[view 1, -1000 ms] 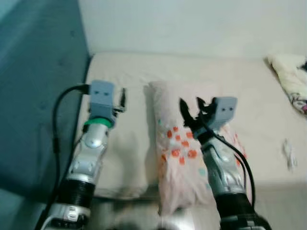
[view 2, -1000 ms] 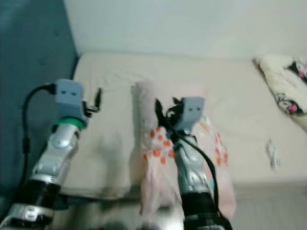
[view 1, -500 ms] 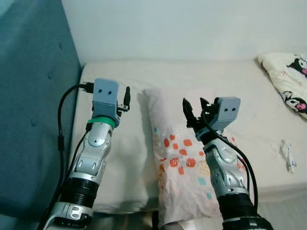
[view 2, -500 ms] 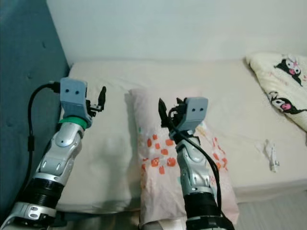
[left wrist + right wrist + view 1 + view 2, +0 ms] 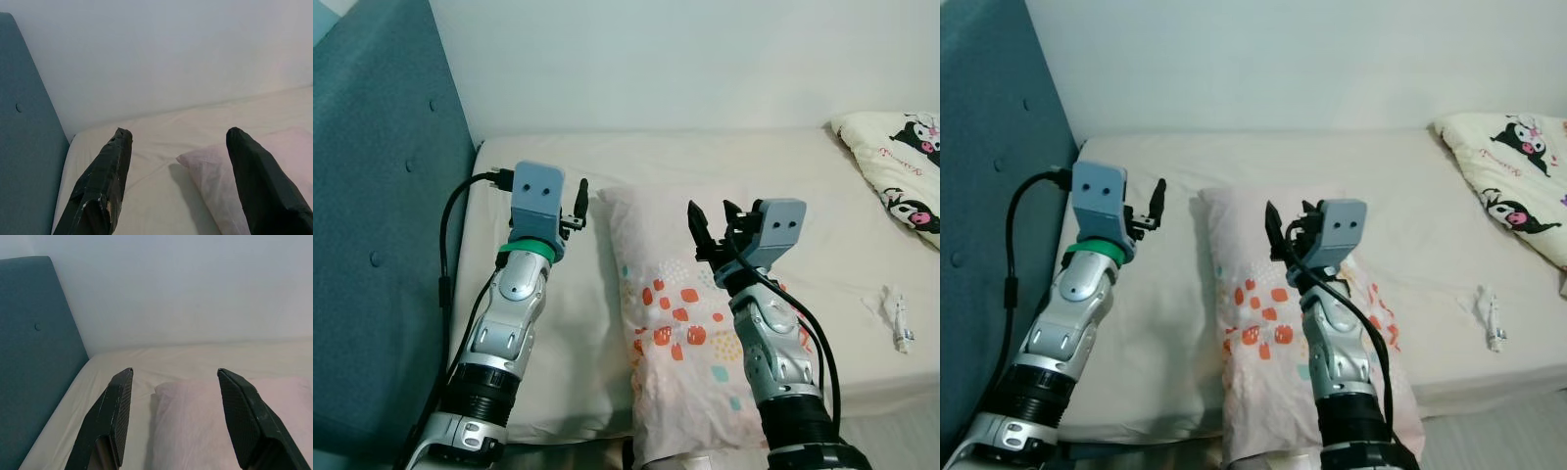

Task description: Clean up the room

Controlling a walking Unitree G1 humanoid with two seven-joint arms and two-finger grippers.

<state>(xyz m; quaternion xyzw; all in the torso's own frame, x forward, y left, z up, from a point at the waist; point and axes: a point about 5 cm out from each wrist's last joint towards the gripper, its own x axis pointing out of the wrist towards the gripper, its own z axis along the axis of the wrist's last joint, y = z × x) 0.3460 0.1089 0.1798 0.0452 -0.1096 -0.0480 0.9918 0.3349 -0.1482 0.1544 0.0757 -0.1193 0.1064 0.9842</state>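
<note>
A pale pink pillow point(image 5: 680, 323) with orange and teal patches lies lengthwise on the cream bed point(image 5: 705, 157), its near end hanging over the front edge. My right gripper point(image 5: 710, 211) hovers above the pillow's middle, open and empty; its wrist view shows the pillow's far end point(image 5: 195, 406) between the spread fingers point(image 5: 115, 416). My left gripper point(image 5: 578, 200) is held over the bare sheet just left of the pillow, also open and empty. The pillow's corner point(image 5: 205, 166) shows beyond the gap between its fingers point(image 5: 105, 186).
A teal padded headboard point(image 5: 382, 196) rises on the left and a white wall point(image 5: 685, 59) stands behind the bed. A cream blanket with cartoon prints point(image 5: 896, 162) lies at the far right. A small white crumpled object point(image 5: 898, 315) rests near the bed's right front edge.
The camera has shifted and the picture has sharpened, bringing more blanket but less headboard into view. Both arms hold about the same pose, and both grippers stay open.
</note>
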